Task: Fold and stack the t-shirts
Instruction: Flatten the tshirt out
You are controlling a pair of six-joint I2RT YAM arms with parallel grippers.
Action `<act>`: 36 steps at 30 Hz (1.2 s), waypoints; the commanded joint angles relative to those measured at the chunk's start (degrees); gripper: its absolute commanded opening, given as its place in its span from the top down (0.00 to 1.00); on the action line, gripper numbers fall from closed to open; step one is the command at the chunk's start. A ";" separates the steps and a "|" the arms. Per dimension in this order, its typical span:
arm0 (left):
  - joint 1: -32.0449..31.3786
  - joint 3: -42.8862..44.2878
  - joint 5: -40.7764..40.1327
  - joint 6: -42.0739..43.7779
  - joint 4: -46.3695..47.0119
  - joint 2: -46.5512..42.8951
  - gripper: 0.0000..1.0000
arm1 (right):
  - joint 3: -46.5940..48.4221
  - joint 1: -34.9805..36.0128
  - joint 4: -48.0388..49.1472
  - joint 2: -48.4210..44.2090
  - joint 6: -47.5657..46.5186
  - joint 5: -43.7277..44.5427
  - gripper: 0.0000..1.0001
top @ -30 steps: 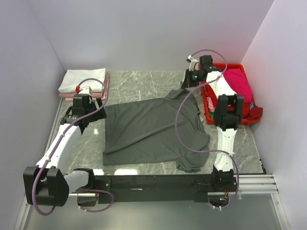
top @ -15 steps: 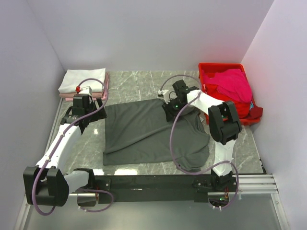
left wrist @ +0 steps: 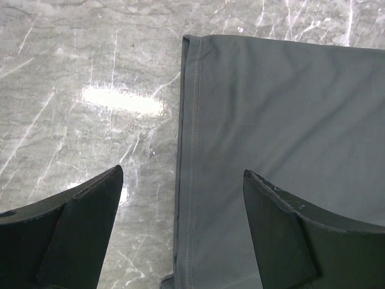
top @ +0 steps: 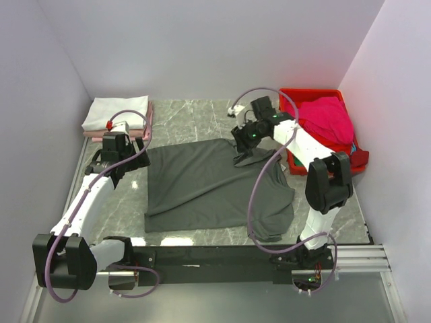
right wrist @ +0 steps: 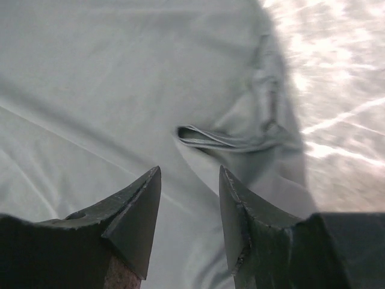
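Observation:
A dark charcoal-grey t-shirt (top: 202, 185) lies spread flat in the middle of the table. Its far right sleeve (top: 245, 159) is folded inward onto the body. My right gripper (top: 242, 141) hovers just above that fold, open and holding nothing. In the right wrist view, the folded sleeve (right wrist: 240, 137) lies just beyond my right gripper (right wrist: 189, 174). My left gripper (top: 116, 163) is open at the shirt's left edge. In the left wrist view my left gripper (left wrist: 183, 177) straddles the stitched hem (left wrist: 192, 150) without gripping it. Folded white and pale pink t-shirts (top: 116, 113) are stacked at the back left.
A red crate (top: 315, 94) stands at the back right, with a magenta t-shirt (top: 330, 118) heaped in it and other cloth beneath. Walls close in the table on the left, back and right. The arms' base rail (top: 222, 256) runs along the near edge.
My right gripper swung from beside the crate onto the shirt, bringing the sleeve inward, then opened and drew back slightly. The left arm has not moved.

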 commanded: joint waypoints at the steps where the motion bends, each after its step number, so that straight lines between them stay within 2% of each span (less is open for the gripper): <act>1: 0.14 1.67 1.04 0.44 1.44 -1.43 0.14 | -0.54 2.84 0.65 1.68 3.40 3.66 0.50; 10: 0.14 1.76 1.48 0.44 1.44 -1.60 0.14 | -2.21 5.66 1.08 5.37 9.55 10.16 0.47; 17: 0.14 1.67 1.57 0.35 1.44 -2.04 0.14 | 2.35 6.01 -0.23 10.91 13.16 12.63 0.45; 23: 0.14 1.58 1.57 0.35 1.62 -2.31 0.14 | 5.87 6.27 0.38 13.28 14.57 14.21 0.50; 26: 0.14 1.58 1.48 0.44 1.53 -2.31 0.14 | 7.63 6.45 0.73 13.81 14.66 14.82 0.71; 27: 0.14 1.58 1.57 0.35 1.53 -2.31 0.14 | 8.07 6.53 1.08 13.81 14.66 15.09 0.82; 28: 0.14 1.58 1.57 0.35 1.53 -2.31 0.14 | 9.03 6.54 1.26 13.81 14.39 15.53 0.87; 30: 0.14 1.58 1.57 0.35 1.62 -2.31 0.14 | 10.00 6.53 1.52 13.90 13.96 15.97 0.94; 36: 0.14 1.67 1.31 0.35 1.53 -2.13 0.14 | 17.82 6.71 -1.28 16.53 12.55 15.09 0.99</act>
